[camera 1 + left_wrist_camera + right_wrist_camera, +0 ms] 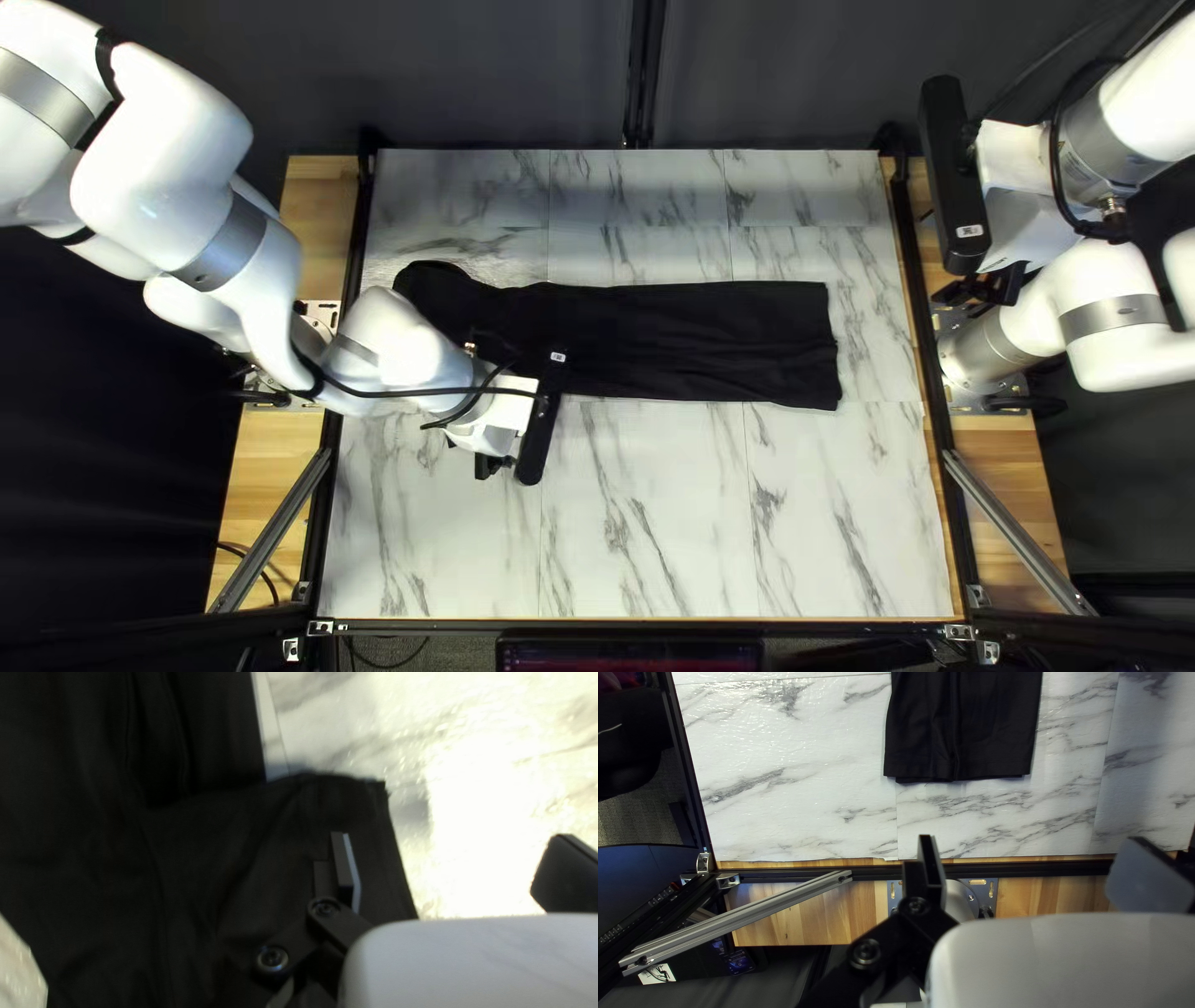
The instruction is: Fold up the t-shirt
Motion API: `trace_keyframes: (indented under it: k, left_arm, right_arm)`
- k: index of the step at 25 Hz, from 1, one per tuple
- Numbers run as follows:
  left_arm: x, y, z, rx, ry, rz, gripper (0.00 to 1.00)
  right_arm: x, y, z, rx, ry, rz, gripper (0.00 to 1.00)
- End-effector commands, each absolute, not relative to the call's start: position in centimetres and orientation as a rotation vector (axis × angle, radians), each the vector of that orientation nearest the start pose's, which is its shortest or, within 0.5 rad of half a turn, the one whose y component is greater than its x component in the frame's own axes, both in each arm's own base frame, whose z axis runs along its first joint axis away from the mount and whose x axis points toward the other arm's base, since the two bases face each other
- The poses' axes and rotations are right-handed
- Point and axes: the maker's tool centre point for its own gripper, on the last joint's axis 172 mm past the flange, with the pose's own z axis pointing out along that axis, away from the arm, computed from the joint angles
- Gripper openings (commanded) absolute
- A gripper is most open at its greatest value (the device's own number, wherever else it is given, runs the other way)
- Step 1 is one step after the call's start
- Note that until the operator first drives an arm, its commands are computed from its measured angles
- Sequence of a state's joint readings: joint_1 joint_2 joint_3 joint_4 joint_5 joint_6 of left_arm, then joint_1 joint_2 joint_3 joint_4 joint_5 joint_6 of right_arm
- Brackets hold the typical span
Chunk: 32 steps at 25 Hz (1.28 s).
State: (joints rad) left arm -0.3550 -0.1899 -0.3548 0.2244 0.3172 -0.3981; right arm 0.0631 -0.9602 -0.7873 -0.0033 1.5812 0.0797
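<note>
Nearest, our left black two-fingered gripper [451, 852] hangs with jaws parted, grasping nothing: one finger above cloth, the other past its edge. Beyond, the black cloth t-shirt [697, 342] lies as a long, narrow strip on the white, grey-veined marble-patterned tabletop [660, 523]; its end at the left of the top left view bulges. Off by the right edge, our right black two-fingered gripper [1036, 852] is released. Judgement: lengthwise folding looks largely done; tidying that end and crosswise folding remain.

The t-shirt [697, 342] lies on the table [660, 523] between the left base [311, 339] and right base [990, 349]. The curtain [498, 75] hangs behind the table; the monitor [629, 657] stands before it.
</note>
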Motion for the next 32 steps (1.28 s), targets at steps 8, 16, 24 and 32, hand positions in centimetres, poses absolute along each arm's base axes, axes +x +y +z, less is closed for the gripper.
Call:
trace_keyframes:
  k: [8,16,24,32]
  left_arm:
    - [33.7,-11.9,3.4,-2.929,-0.004,-0.025,0.80]
    - [33.7,-10.8,3.2,-2.878,-0.052,-0.026,0.11]
    - [33.9,-10.5,3.1,-2.877,-0.047,-0.050,0.00]
    - [34.1,-11.7,4.1,-2.877,-0.040,-0.072,0.57]
  right_arm:
    - [24.0,1.4,35.8,-3.122,0.026,-0.260,1.00]
    - [24.0,1.4,35.8,-3.122,0.026,-0.260,1.00]
    - [24.0,1.4,35.8,-3.122,0.026,-0.260,1.00]
    - [24.0,1.4,35.8,-3.122,0.026,-0.260,1.00]
